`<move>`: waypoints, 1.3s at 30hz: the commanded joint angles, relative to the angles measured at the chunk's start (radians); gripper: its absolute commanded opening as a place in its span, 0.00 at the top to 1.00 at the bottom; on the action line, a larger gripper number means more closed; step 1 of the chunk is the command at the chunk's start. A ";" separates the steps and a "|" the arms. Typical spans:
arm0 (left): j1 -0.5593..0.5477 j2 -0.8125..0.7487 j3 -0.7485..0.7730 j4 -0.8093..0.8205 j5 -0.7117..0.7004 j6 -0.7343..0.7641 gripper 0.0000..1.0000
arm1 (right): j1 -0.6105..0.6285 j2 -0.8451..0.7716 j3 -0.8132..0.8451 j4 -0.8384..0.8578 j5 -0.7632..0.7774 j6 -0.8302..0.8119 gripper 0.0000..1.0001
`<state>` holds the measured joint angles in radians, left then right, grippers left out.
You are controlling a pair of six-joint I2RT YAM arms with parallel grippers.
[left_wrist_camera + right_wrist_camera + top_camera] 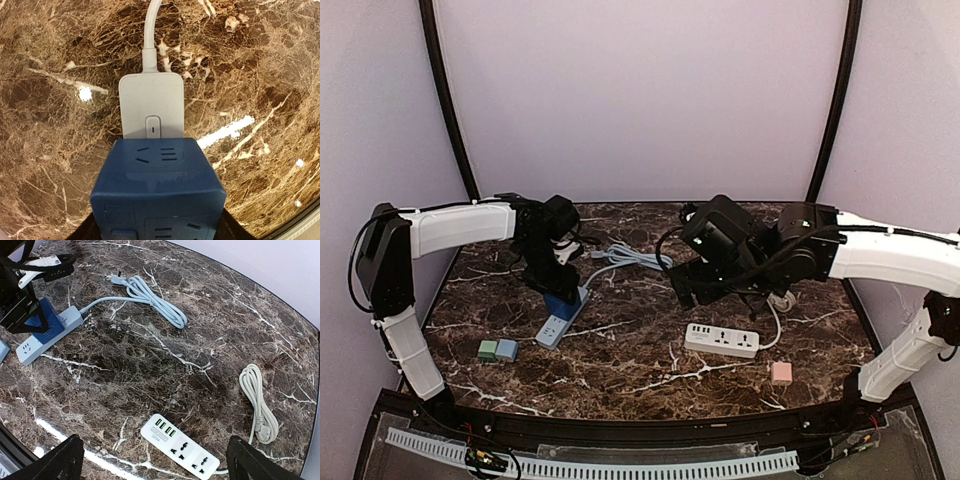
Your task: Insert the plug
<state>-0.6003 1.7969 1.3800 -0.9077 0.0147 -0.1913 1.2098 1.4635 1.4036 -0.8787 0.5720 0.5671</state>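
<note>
As L claw (560, 295) grips blue plug (157, 185) — upright on strip (151, 105) | R claw (154, 462) open

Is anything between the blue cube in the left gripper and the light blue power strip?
Nothing visible. The blue cube sits directly on the power strip, beside its switch; where they meet is hidden.

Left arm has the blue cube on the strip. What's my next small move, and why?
Probably let go of the blue cube with the left gripper. Its jaws are shut on the cube, which sits on the light blue power strip beside its switch, but no view shows whether it is fully seated.
</note>
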 commanded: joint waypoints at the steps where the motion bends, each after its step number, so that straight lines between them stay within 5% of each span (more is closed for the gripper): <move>1: 0.000 0.082 -0.058 0.051 -0.040 0.001 0.99 | -0.003 -0.030 -0.019 0.008 -0.001 0.012 0.01; 30: 0.000 0.144 -0.143 0.133 0.013 0.007 0.98 | -0.002 0.010 -0.006 0.000 0.003 0.018 0.01; 39: 0.001 0.050 -0.112 0.079 0.004 0.015 0.61 | -0.003 0.008 -0.006 0.000 0.014 0.019 0.02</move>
<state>-0.6006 1.7794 1.3308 -0.8562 0.0242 -0.1913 1.2098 1.4654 1.3834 -0.8799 0.5724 0.5880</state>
